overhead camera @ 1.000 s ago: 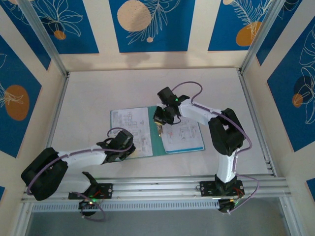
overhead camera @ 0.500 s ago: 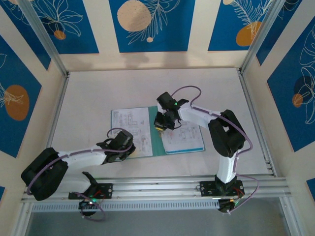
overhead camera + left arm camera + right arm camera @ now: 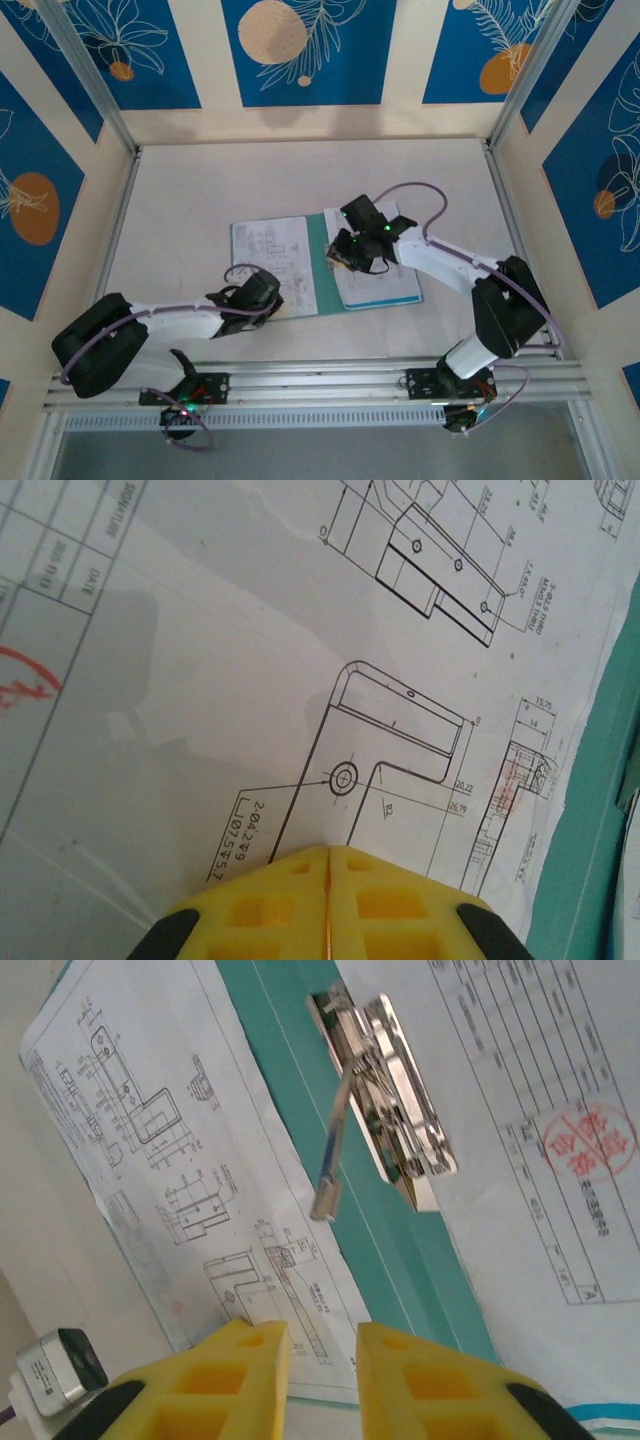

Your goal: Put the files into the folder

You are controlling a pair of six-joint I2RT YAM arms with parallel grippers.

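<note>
- Left gripper (image 3: 328, 852): clenched, yellow pads (image 3: 260, 910) pressed flat together with nothing between them. Tip is down at the left drawing sheet (image 3: 272, 262); can't tell whether it actually touches.
- Right gripper (image 3: 322, 1328): released, jaws parted, gap empty. It hangs above the inner edge of the right sheet, beside the teal spine of the folder (image 3: 400, 1250), with the metal clip (image 3: 390, 1100) just ahead.
- Folder lies open mid-table (image 3: 200, 190), with one white sheet on each flap. The right sheet (image 3: 388, 282) carries a red stamp (image 3: 585, 1145).
- Room: white tabletop, aluminium rails (image 3: 330, 378), cream walls with blue leaf-print panels (image 3: 300, 50).
- Hard to make out: only a sliver of the sky-blue sheet (image 3: 600, 1428) peeks out under the right sheet; drawing text is too small to read.
</note>
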